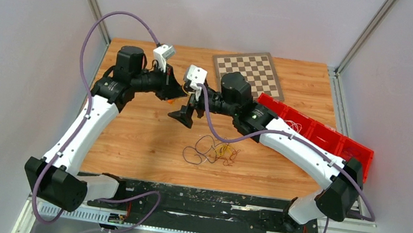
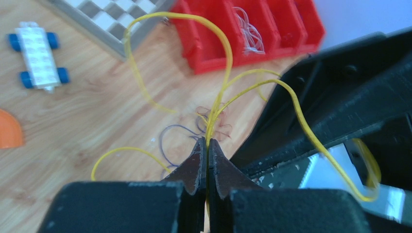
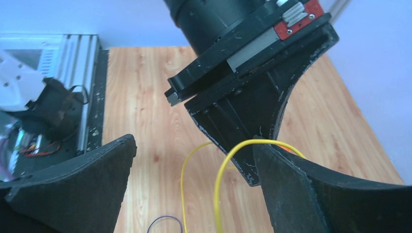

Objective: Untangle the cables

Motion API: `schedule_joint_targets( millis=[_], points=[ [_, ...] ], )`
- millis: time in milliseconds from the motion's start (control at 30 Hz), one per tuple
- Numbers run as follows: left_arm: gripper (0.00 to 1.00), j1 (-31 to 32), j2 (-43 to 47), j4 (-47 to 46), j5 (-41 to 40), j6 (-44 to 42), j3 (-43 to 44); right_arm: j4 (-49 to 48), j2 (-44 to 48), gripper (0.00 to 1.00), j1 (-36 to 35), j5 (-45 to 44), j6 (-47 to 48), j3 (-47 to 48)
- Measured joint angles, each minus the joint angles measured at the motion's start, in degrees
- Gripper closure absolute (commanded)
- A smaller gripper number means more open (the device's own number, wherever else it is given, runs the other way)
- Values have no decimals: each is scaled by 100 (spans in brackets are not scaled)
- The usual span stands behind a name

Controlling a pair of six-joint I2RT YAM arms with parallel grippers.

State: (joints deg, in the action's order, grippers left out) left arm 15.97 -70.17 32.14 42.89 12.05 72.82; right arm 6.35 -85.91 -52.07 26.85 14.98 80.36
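Cables [image 1: 212, 151]: loose heap on the wooden table [image 1: 129, 143], about mid-table, well apart from the red bin [image 1: 321, 133].
Heap axis: the long way runs left to right, with dark loops at the left end and yellow-orange and reddish strands at the right end.
Left gripper [image 2: 208, 145]: clenched, tips pressed flat together on a yellow wire [image 2: 213, 119], held above the table just far of the heap.
Wire shape: several strands bunch at the pinch and fan out in wide arcs; one sweeps toward the chessboard [image 1: 248, 71], another curls over beside the right gripper's body.
Wire direction: from the pinch the bundle points away along the fingers' line, toward the right side of the scene where the bin sits.
Right gripper [image 3: 194, 145]: released, jaws spread wide with nothing gripped. A yellow loop stands upright in the gap between its fingers [image 3: 82, 184], cresting by the finger at the right of that view; whether it touches that pad is hard to tell.
Gripper relation: nose to nose, the clamped tips just in front of the open gap.
Bin: lies diagonally along the right edge, with white wires [image 2: 248, 31] in one compartment.
Chessboard: flat at far centre.
Toy car [image 2: 39, 53]: white with blue wheels, just beside the chessboard's edge.
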Motion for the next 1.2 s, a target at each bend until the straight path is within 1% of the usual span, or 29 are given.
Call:
schedule_joint_targets(
  millis=[100, 200, 267, 300, 433, 600, 767, 833, 900, 933, 967, 1033, 1067, 1100, 1133, 1167, 1200],
  points=[
    [100, 9, -7, -398, -181, 361, -94, -216, -120, 5, -11, -389, -24, 7],
    [100, -2, -7, -767, -258, 750, -223, -369, -153, 13, -20, -684, -13, -26],
    [100, -7, 0, -1005, -251, 1008, -308, -542, -129, 14, -13, -846, -7, -131],
    [100, -9, 9, -1145, -240, 1145, -378, -610, -109, 14, -9, -894, -9, -188],
    [100, -9, 66, -1628, -160, 1711, -678, -822, 7, 9, 13, -988, -20, -459],
    [100, -24, 184, -2004, -129, 2175, -905, -894, 210, 7, 63, -997, -13, -743],
    [100, 76, 448, -2516, 745, 2754, -1027, -874, 208, 7, 439, -1486, 17, -973],
    [100, 94, 522, -2747, 1058, 2927, -1032, -872, 179, 9, 540, -1633, 42, -1082],
    [100, 101, 549, -3021, 1331, 3108, -1040, -859, 168, 13, 597, -1681, 74, -1189],
    [100, 94, 549, -3163, 1440, 3206, -1060, -848, 168, 18, 614, -1676, 81, -1213],
    [100, 81, 549, -3279, 1521, 3303, -1093, -837, 168, 27, 634, -1657, 87, -1217],
    [100, 70, 549, -3464, 1615, 3460, -1172, -835, 170, 52, 675, -1521, 129, -1217],
    [100, 70, 549, -3515, 1657, 3528, -1198, -837, 173, 68, 695, -1410, 157, -1217],
    [100, 72, 549, -3545, 1692, 3574, -1226, -837, 179, 81, 719, -1281, 173, -1224],
    [100, 79, 549, -3571, 1733, 3620, -1255, -848, 197, 90, 732, -1169, 227, -1250],
    [100, 79, 549, -3580, 1764, 3654, -1266, -868, 245, 96, 756, -1036, 251, -1316],
    [100, 68, 549, -3582, 1790, 3683, -1268, -874, 317, 100, 780, -896, 280, -1412]
  ],
)
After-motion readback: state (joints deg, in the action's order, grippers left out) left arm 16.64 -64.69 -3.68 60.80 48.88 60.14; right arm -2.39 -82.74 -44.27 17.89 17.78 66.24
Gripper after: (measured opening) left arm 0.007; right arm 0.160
